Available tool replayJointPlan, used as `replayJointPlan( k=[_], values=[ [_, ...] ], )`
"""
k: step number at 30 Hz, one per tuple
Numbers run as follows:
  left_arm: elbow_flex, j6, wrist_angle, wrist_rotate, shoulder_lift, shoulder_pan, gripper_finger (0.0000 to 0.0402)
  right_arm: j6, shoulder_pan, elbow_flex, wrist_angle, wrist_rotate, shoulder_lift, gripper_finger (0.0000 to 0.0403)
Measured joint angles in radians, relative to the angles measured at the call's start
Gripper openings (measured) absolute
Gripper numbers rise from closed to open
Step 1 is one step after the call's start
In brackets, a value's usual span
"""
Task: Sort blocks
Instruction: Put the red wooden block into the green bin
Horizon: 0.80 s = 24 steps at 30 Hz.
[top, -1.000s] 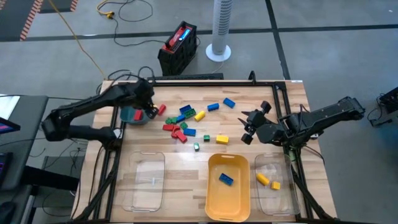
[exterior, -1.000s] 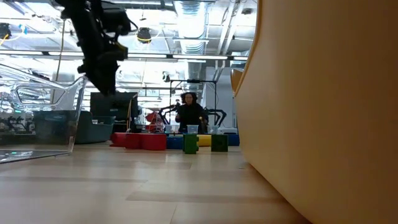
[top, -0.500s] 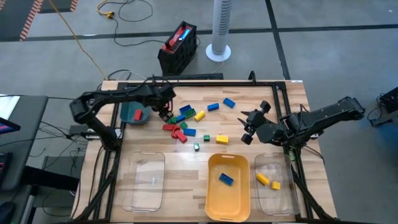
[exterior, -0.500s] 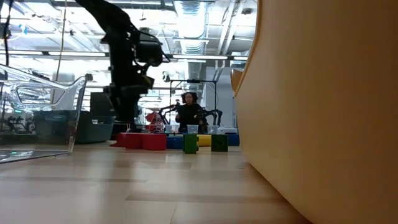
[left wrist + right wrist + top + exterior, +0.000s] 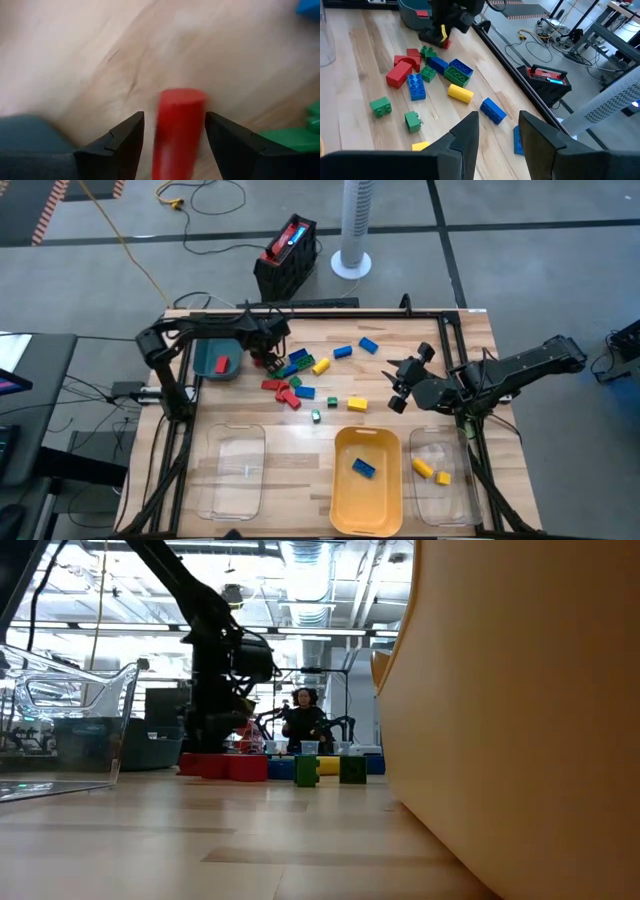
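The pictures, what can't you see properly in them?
- Low view: the yellow tray fills the right side, hiding the table behind it.
- Left wrist view: the red block between the left gripper fingers is blurred and cut off by the edge.
- High view: that block is hidden under the arm.

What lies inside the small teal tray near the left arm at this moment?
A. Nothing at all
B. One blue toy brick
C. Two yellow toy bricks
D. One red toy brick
D. In the high view, the small teal plastic tray holds a single red plastic toy brick; the blue brick sits in the yellow tray, and the two yellow bricks sit in the clear tray at the right.
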<state>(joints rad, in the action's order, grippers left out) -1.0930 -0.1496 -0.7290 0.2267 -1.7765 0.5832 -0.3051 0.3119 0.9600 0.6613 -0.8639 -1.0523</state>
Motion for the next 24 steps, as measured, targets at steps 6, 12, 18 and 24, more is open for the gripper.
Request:
replayJointPlan(
  k=[6,12,18,24],
  values=[
    [-0.001,0.018,0.011,-0.017,-0.010,-0.001,0.0206,0.005,0.000,0.000,0.000,0.000,0.000,0.0152],
    [0.000,0.056,0.008,-0.040,-0.011,0.001,0.0162,0.018,0.000,0.000,-0.007,0.000,0.000,0.0152],
    [0.000,0.107,-0.009,-0.039,0.019,-0.018,0.0118,0.018,0.000,0.000,-0.007,0.000,0.000,0.0152],
    [0.000,0.138,-0.108,-0.039,0.192,-0.034,0.0118,0.015,0.000,0.000,-0.007,0.000,0.000,0.0152]
  ],
)
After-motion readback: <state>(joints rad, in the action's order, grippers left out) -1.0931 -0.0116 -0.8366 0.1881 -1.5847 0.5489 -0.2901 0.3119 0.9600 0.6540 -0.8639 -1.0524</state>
